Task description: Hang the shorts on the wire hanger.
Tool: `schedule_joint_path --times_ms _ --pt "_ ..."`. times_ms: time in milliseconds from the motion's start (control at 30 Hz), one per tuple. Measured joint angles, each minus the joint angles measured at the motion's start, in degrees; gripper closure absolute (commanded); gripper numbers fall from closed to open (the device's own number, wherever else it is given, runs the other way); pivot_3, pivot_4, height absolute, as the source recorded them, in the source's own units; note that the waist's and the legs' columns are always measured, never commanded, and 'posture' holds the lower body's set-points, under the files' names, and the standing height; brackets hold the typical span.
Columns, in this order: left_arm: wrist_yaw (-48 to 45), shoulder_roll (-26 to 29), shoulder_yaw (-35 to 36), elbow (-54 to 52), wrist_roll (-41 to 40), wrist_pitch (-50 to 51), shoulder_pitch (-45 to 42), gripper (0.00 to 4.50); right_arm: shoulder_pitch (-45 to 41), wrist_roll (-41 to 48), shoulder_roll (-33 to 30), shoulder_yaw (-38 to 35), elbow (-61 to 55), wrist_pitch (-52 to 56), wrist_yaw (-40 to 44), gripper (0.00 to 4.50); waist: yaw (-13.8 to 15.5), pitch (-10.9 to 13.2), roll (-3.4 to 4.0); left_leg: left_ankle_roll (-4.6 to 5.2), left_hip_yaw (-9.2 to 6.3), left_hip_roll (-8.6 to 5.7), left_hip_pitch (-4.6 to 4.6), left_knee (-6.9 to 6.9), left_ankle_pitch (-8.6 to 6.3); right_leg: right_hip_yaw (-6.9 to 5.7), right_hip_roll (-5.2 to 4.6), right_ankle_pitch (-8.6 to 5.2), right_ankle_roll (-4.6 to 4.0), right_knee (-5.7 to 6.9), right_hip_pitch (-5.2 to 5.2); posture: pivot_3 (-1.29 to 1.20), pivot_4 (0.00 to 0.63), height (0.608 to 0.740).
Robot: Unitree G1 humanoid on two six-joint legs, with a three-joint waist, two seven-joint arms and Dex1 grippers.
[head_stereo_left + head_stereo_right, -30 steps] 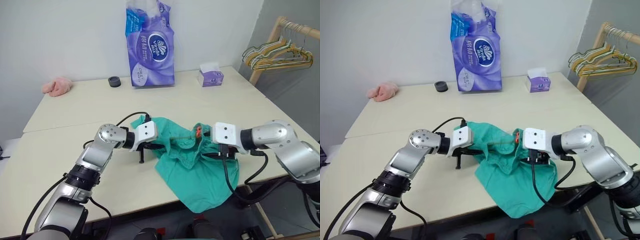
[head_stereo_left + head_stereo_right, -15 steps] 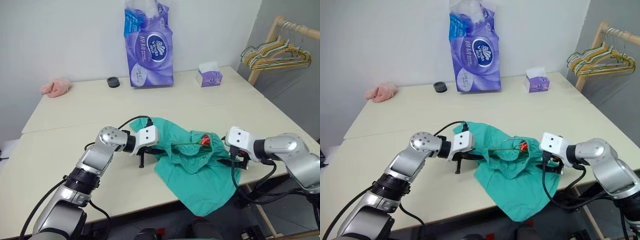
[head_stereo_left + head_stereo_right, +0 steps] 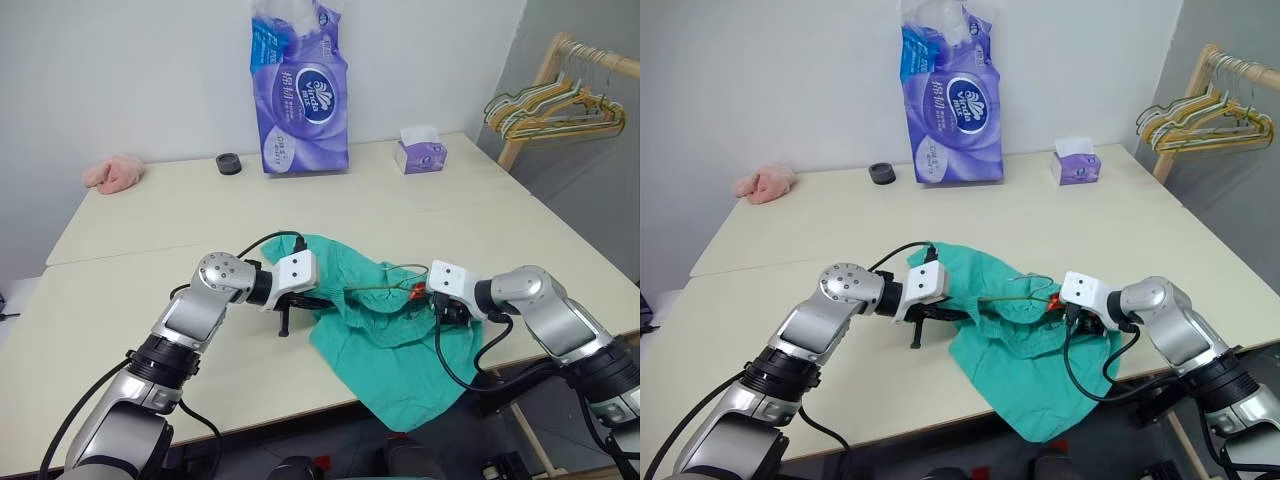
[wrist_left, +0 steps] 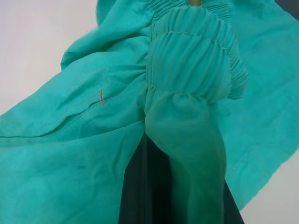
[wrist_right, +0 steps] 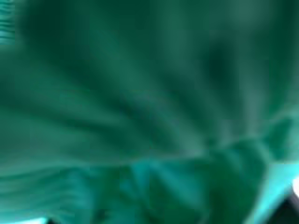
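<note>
The shorts (image 3: 385,335) lie bunched in the lower middle of the frame, hanging over the table (image 3: 150,230) edge. The left gripper (image 3: 322,299) is pinched tight on them (the wire hanger (image 3: 385,285) pokes out). Right gripper (image 3: 442,312) presses against the cloth; its fingers are about half open and closing.

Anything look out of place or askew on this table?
Yes: the shorts lie bunched, one end drooping over the table's front edge, and the wire hanger is tangled in the waistband folds.

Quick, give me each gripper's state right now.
Left gripper: shut on the shorts.
Right gripper: at the shorts; about half open and closing.
</note>
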Motion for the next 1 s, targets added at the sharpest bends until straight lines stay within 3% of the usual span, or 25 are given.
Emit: schedule_joint_path --times_ms 167,300,667,1000 --pt "0.1 -0.1 1.0 -0.1 -1.6 1.5 0.0 4.50 0.0 0.7 0.0 -1.0 -1.0 0.7 1.7 4.47 0.0 0.0 0.00 0.00 -0.01 0.00 -0.01 0.00 0.00 -0.01 0.00 0.00 0.00 0.00 -0.01 -0.17 0.014 0.740" --pt "-0.2 -0.1 3.3 0.4 -2.9 1.5 0.0 4.50 0.1 1.5 -0.4 -2.4 -3.9 2.6 3.3 4.49 0.0 0.0 0.04 0.00 -0.01 0.00 -0.01 0.00 0.00 -0.01 0.00 0.00 0.00 0.00 -0.01 -0.17 0.013 0.740" --pt "1.0 -2.2 7.5 9.2 -6.9 1.8 -3.3 1.23 3.0 8.1 -3.3 -6.4 -12.1 8.6 6.9 4.50 0.0 0.0 0.03 0.00 -0.03 0.00 -0.01 0.03 0.00 -0.03 0.00 0.00 0.00 0.01 0.00 -0.19 0.015 0.740" --pt "-5.4 1.8 8.9 17.3 -8.7 2.4 -6.4 1.23 3.8 11.3 -6.5 -7.9 -15.4 11.6 8.4 4.50 -0.1 0.0 0.03 0.00 -0.02 0.00 -0.02 0.01 -0.01 -0.02 0.00 0.00 0.00 -0.01 -0.02 -0.19 0.018 0.740"
